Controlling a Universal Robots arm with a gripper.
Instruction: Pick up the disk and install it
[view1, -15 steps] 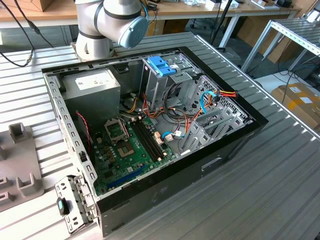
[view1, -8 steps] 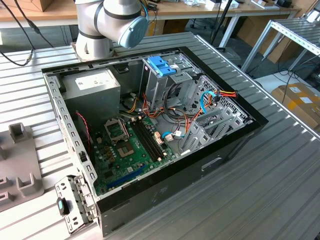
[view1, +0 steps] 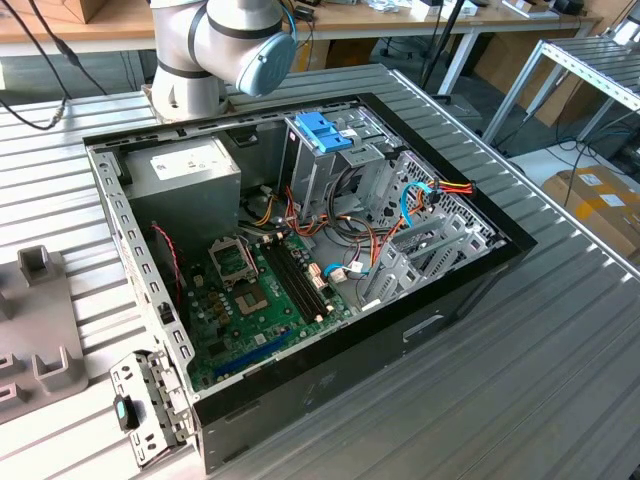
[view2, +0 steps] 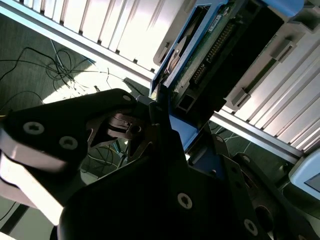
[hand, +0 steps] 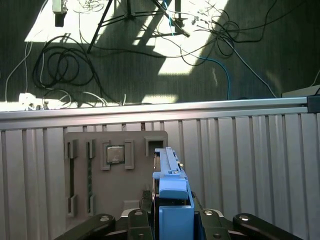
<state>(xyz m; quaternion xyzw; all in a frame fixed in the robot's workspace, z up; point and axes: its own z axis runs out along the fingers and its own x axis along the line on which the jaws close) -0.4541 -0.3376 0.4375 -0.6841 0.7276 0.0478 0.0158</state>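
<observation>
The disk (hand: 170, 172) is seen edge-on in the first wrist view, its bright blue carrier running up from between my black fingers (hand: 137, 216). It hangs in front of the grey fixture plate (hand: 85, 170) on the slatted table. In the second wrist view the disk (view2: 215, 45) shows its dark body, green circuit board and blue frame. My gripper (view2: 162, 120) is shut on the carrier's end. The open computer case (view1: 150, 250) lies on the table in the exterior view.
Inside the case are a motherboard (view1: 260, 290), a power supply (view1: 185, 170), an upright metal cage with a blue handle (view1: 325, 130) and loose cables (view1: 430, 195). The arm's base (view1: 215, 50) stands behind the case. The fixture plate holds a processor chip (hand: 115, 154). Cables lie on the floor (hand: 65, 65).
</observation>
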